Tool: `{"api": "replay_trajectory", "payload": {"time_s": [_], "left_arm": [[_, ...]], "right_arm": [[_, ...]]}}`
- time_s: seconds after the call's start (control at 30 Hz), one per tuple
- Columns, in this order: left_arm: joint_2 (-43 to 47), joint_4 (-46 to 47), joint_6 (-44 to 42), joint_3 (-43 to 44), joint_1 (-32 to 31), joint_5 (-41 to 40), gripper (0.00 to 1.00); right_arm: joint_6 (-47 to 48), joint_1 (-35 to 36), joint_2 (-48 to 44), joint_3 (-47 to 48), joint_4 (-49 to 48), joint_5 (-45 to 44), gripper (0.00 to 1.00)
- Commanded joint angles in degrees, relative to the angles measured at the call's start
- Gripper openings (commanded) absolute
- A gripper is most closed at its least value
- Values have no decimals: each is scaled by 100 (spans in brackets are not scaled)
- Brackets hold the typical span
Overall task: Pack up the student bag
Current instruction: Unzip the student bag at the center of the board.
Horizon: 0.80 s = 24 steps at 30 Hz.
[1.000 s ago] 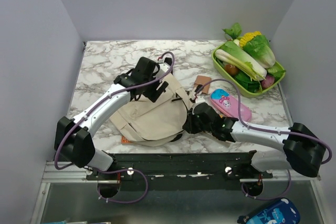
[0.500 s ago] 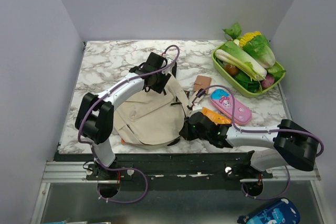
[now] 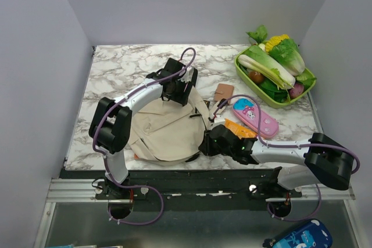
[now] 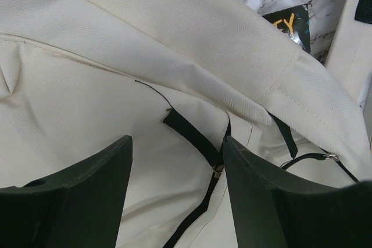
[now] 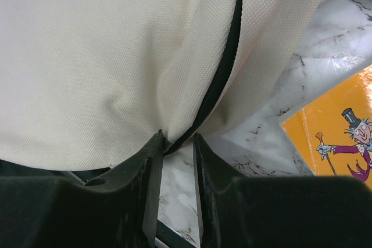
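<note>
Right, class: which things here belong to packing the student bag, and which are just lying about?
For the job:
- student bag
- orange book, likely to go in
- pink pencil case, likely to go in
- small brown case, perhaps

Lying about:
- green basket of vegetables
- blue patterned case at the view's near edge

The student bag [image 3: 165, 135] lies on the table [image 3: 116, 68], left of the book [image 3: 239, 127].

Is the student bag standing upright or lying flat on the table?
Lying flat. In the top view the student bag spreads wide on the table, one broad side facing up.
</note>
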<state>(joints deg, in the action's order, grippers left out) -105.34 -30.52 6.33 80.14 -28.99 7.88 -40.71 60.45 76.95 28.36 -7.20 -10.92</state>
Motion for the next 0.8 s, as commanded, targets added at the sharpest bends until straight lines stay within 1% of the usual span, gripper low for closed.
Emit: {"api": "replay_trajectory", "payload": {"time_s": [0.0, 0.1, 0.3, 0.33, 0.4, 0.43, 0.5, 0.53, 0.6, 0.63, 0.7, 0.77], "left_arm": [[-92, 161, 352, -104, 8, 267, 71], [-171, 205, 369, -174, 8, 223, 68], [-285, 371, 518, -393, 8, 3, 56], [-303, 389, 536, -394, 8, -6, 52], [-320, 389, 562, -359, 8, -76, 48], [-303, 433, 615, -359, 8, -120, 42], [-259, 477, 642, -324, 8, -172, 38], [-216, 495, 668, -306, 8, -181, 31], [-171, 495, 677, -227, 16, -199, 23], [-110, 469, 668, -201, 17, -199, 12], [-31, 451, 659, -191, 25, -208, 2], [118, 451, 651, -253, 43, -190, 0]], "right_arm": [[54, 81, 4, -68, 430, -60, 35], [89, 81, -39, -15, 430, -25, 35], [133, 73, -171, 47, 500, -42, 35], [133, 73, -215, 29, 509, -33, 35], [142, 73, -242, 21, 492, -24, 34], [151, 81, -276, 3, 474, -16, 34], [160, 81, -285, -6, 474, 11, 34], [151, 81, -286, 3, 465, 19, 34], [160, 90, -286, 3, 448, 46, 34], [160, 99, -286, 12, 448, 37, 34], [169, 108, -303, 55, 448, 63, 33], [203, 108, -338, 108, 509, 81, 34]]}}
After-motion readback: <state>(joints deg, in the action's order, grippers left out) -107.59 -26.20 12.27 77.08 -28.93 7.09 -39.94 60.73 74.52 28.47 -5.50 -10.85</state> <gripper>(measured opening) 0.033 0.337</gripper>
